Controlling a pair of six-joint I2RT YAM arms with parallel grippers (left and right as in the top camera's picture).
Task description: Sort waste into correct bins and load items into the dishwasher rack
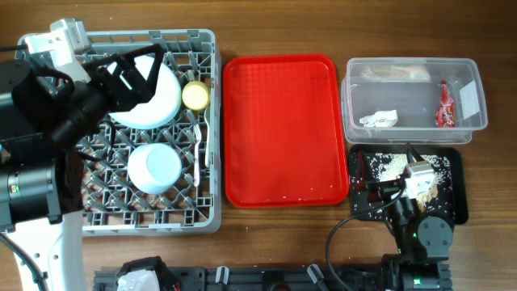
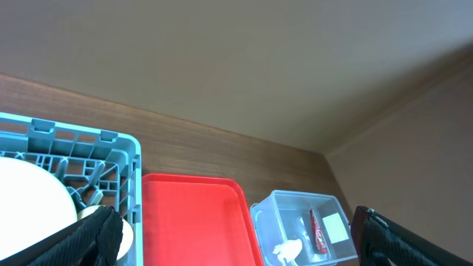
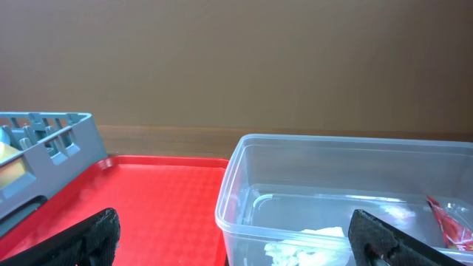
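The grey dishwasher rack (image 1: 206, 121) holds the pale-blue plate (image 1: 153, 101), a teal bowl (image 1: 153, 167), the yellow cup (image 1: 195, 95) and white cutlery (image 1: 199, 153). My left gripper (image 1: 136, 73) is open and empty above the plate; in the left wrist view its fingers (image 2: 236, 244) spread wide. The clear tub (image 1: 412, 77) holds the white tissue (image 1: 378, 119) and red wrapper (image 1: 443, 105); both also show in the left wrist view, tissue (image 2: 288, 250) and wrapper (image 2: 316, 230). The black tray (image 1: 456, 190) holds rice grains (image 1: 388, 166). My right gripper (image 1: 386, 190) hangs over it, open and empty (image 3: 240, 247).
The large red tray (image 1: 281, 129) lies between the rack and the bins, with a few specks near its front edge. Bare wooden table (image 1: 283, 242) runs along the front. The tub stands directly behind the black tray.
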